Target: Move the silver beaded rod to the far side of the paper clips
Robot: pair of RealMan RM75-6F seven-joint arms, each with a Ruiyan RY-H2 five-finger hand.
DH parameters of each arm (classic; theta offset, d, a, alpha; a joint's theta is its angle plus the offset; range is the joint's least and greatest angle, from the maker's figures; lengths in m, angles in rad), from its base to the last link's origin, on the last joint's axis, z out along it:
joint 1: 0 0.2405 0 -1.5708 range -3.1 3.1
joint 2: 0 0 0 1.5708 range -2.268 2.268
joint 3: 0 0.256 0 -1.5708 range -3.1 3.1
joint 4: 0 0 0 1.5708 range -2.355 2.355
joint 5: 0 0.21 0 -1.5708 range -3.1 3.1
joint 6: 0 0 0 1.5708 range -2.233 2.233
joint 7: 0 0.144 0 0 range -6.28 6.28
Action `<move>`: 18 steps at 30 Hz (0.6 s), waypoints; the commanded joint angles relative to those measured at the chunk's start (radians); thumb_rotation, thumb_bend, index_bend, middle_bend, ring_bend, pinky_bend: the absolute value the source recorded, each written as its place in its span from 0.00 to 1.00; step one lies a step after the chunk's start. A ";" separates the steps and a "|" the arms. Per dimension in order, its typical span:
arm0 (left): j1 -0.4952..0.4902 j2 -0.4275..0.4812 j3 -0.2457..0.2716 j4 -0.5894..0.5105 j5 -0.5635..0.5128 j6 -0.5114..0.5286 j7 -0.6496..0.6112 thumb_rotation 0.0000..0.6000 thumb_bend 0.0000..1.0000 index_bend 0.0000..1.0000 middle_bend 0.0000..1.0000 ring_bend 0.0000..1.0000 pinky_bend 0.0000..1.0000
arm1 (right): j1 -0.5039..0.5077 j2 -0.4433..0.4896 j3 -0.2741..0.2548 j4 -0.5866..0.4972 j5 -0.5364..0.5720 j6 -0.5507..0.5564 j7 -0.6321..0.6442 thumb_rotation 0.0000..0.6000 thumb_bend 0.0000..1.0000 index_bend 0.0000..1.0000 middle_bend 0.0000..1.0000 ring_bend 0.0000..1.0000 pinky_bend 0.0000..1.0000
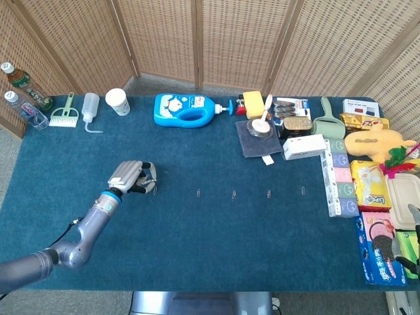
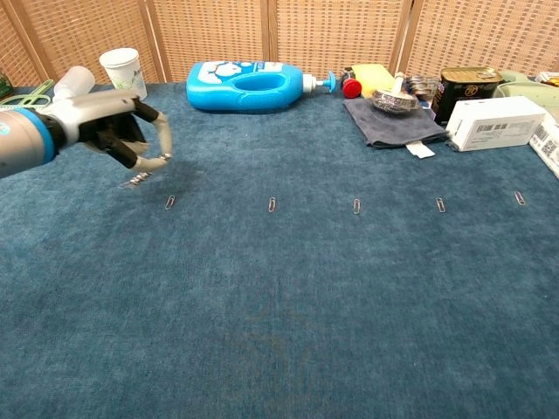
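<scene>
My left hand (image 2: 118, 131) hovers over the left part of the blue cloth, with the thumb and a finger pinching the silver beaded rod (image 2: 139, 180). The rod hangs tilted just above the cloth. In the head view this left hand (image 1: 134, 177) sits just left of the row's leftmost paper clip (image 1: 155, 191), and the rod is hard to make out. Several paper clips lie in a row across the middle, from the leftmost (image 2: 169, 202) to the rightmost (image 2: 520, 198). Only grey parts of my right hand (image 1: 412, 231) show at the right edge, over the packets.
Along the far edge stand a white cup (image 2: 121, 72), a blue detergent bottle (image 2: 249, 85), a grey cloth with a bowl (image 2: 390, 118), a tin (image 2: 464, 88) and a white box (image 2: 494, 120). Snack packets (image 1: 371, 187) crowd the right side.
</scene>
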 commanded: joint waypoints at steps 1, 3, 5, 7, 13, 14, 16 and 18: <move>-0.015 -0.021 0.000 0.007 -0.005 -0.010 0.006 1.00 0.41 0.65 1.00 1.00 1.00 | -0.002 0.001 0.000 -0.001 0.002 0.001 0.001 1.00 0.50 0.00 0.14 0.11 0.17; -0.024 -0.039 -0.001 0.016 -0.005 -0.011 0.007 1.00 0.41 0.65 1.00 1.00 1.00 | -0.002 0.002 0.000 -0.001 0.001 0.000 0.002 1.00 0.50 0.00 0.14 0.11 0.17; -0.031 -0.052 -0.001 0.024 -0.006 -0.015 0.007 1.00 0.41 0.65 1.00 1.00 1.00 | -0.002 0.003 0.000 -0.002 0.001 0.000 0.002 1.00 0.50 0.00 0.14 0.11 0.17; -0.040 -0.065 -0.001 0.032 -0.007 -0.019 0.008 1.00 0.41 0.65 1.00 1.00 1.00 | -0.002 0.005 0.001 -0.004 0.001 0.001 0.003 1.00 0.50 0.00 0.14 0.11 0.17; -0.057 -0.092 0.001 0.053 -0.012 -0.027 0.014 1.00 0.41 0.65 1.00 1.00 1.00 | -0.006 0.006 0.003 -0.002 0.006 0.003 0.006 1.00 0.50 0.00 0.14 0.11 0.17; -0.058 -0.095 0.002 0.056 -0.014 -0.028 0.015 1.00 0.41 0.65 1.00 1.00 1.00 | -0.007 0.005 0.003 -0.001 0.007 0.002 0.008 1.00 0.50 0.00 0.14 0.11 0.17; -0.060 -0.099 0.004 0.061 -0.018 -0.029 0.018 1.00 0.41 0.65 1.00 1.00 1.00 | -0.009 0.005 0.003 0.002 0.009 0.002 0.011 1.00 0.50 0.00 0.14 0.11 0.17; -0.060 -0.100 0.003 0.060 -0.019 -0.025 0.020 1.00 0.41 0.65 1.00 1.00 1.00 | -0.010 0.005 0.003 0.004 0.010 0.002 0.013 1.00 0.50 0.00 0.14 0.11 0.17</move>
